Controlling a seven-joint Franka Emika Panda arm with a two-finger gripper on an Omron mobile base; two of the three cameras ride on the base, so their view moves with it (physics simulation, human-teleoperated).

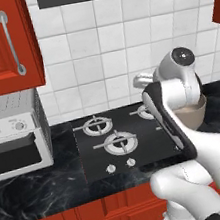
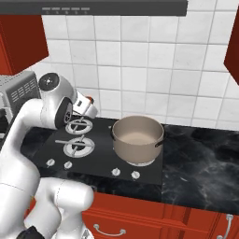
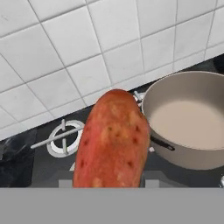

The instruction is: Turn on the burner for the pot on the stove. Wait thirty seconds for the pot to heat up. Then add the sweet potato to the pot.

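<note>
A: From the left base view, where does the task stand?

B: The arm rises over the right half of the stove [image 1: 133, 143], hiding most of the pot [image 1: 196, 113] at the stove's right edge. It looks like the last step: carrying the sweet potato to the pot. Whether a burner is lit cannot be told.

A: And the right base view?

B: The pot [image 2: 137, 139] sits on the front right burner, close to the stove's right edge, its pale inside empty. The gripper [image 2: 86, 105] hangs above the back left part of the stove [image 2: 100, 161], near the tiled wall [image 2: 154, 65], apart from the pot.

A: Does the hand view show the hold?

B: Yes. The sweet potato [image 3: 113, 142] stands up large between the fingers, so the jaws are closed partway around it. The pot [image 3: 190, 120] lies to its right, a bare burner [image 3: 63, 140] to its left.

A: The next move?

B: Probably bringing the hand across until the tuber hangs above the pot's mouth, then lowering and releasing.
</note>
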